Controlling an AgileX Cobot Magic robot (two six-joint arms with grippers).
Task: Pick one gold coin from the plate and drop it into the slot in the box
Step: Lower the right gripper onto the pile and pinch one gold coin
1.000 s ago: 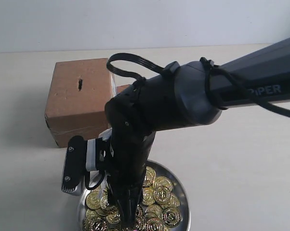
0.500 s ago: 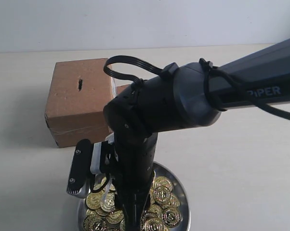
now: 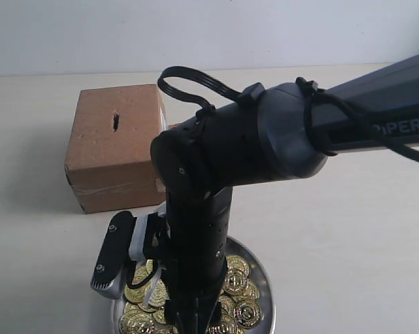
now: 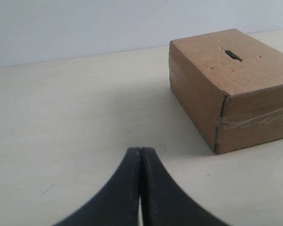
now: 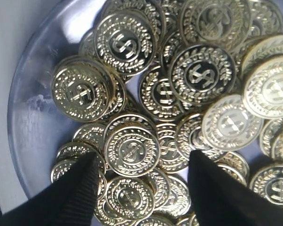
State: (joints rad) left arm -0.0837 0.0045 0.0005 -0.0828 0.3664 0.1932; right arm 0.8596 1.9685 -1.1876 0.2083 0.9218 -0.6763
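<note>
The silver plate (image 3: 266, 296) lies at the front edge of the exterior view, heaped with gold coins (image 3: 241, 289). My right arm stands straight down over it, its fingertips cut off by the frame edge. In the right wrist view the right gripper (image 5: 144, 154) is open just above the pile. Several coins lie between its fingers (image 5: 82, 188), and bare plate (image 5: 31, 117) shows beside the heap. Behind the plate sits the brown box (image 3: 115, 149) with the dark slot (image 3: 116, 122) in its top. The left gripper (image 4: 140, 151) is shut and empty, well above the table, facing the box (image 4: 235, 94) and slot (image 4: 233, 55).
The right arm's thick black link (image 3: 265, 139) and its cable loop (image 3: 188, 83) hang over the box's right side and hide part of the plate. The wrist camera (image 3: 112, 255) juts out to the left above the plate rim. A pale tabletop (image 3: 349, 229) surrounds everything.
The right arm has shifted over the plate, with the wrist camera moving along with it. The box and the plate have stayed in place.
</note>
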